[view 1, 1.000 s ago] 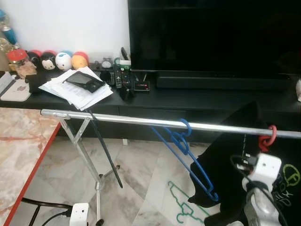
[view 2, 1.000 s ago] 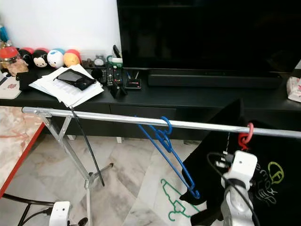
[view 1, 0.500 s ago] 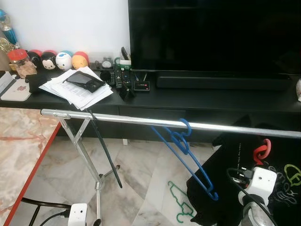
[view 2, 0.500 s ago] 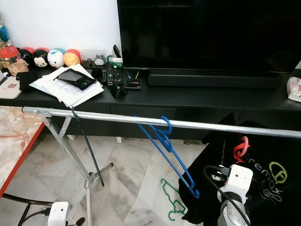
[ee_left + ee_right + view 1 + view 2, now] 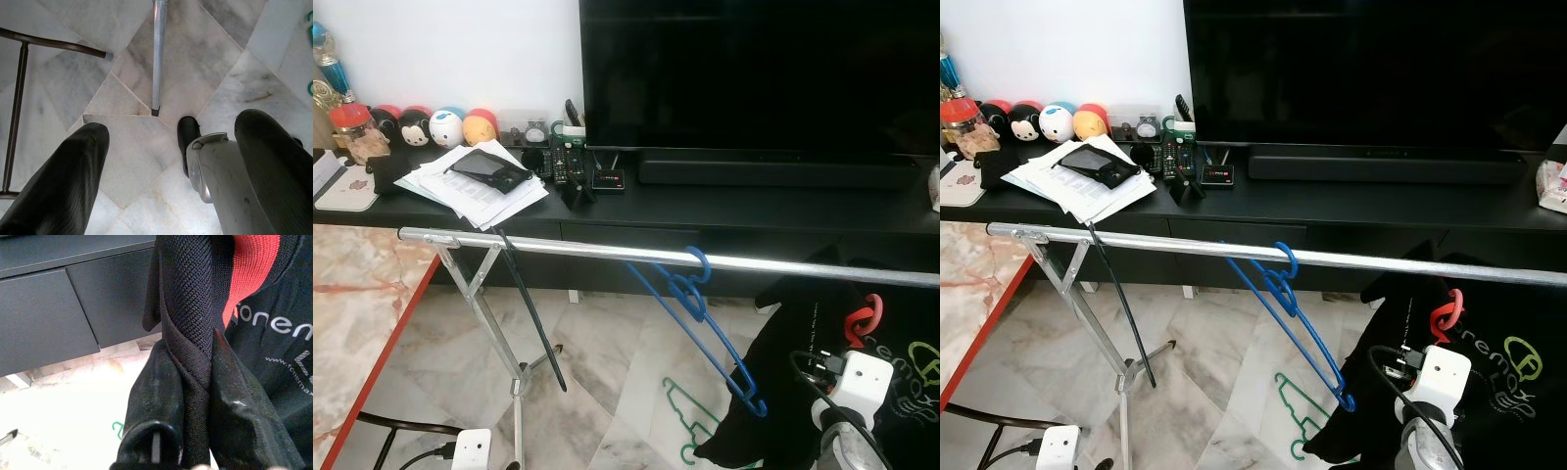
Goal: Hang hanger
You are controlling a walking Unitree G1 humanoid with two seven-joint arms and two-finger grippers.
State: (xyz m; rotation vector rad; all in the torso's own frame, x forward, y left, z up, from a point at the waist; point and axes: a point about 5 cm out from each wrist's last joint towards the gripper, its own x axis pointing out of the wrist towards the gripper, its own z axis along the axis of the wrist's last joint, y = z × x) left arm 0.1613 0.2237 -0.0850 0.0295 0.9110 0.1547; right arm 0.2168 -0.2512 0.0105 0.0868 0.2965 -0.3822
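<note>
A silver rail point(image 5: 568, 247) runs across in front of me, and a blue hanger point(image 5: 703, 309) hangs from it. A red hanger's hook point(image 5: 862, 316) sits just below the rail at the right, apart from it, carrying a black printed shirt point(image 5: 783, 372). Under it stands my right arm, with its white wrist block point(image 5: 858, 384). In the right wrist view my right gripper point(image 5: 195, 367) is shut on the shirt's black collar, with its red trim point(image 5: 252, 269) showing above. My left gripper point(image 5: 171, 147) hangs open over the marble floor. A green hanger point(image 5: 685, 416) lies on the floor.
Behind the rail a black TV console point(image 5: 754, 211) carries a large TV point(image 5: 754, 78), papers point(image 5: 475, 186) and round plush toys point(image 5: 431, 125). The rack's crossed legs point(image 5: 484, 308) stand at the left, beside a marble table with a red edge point(image 5: 372, 372).
The red hanger's hook was at the rail a second ago. It has dropped below the rail with my right arm and has stayed there for the last half second.
</note>
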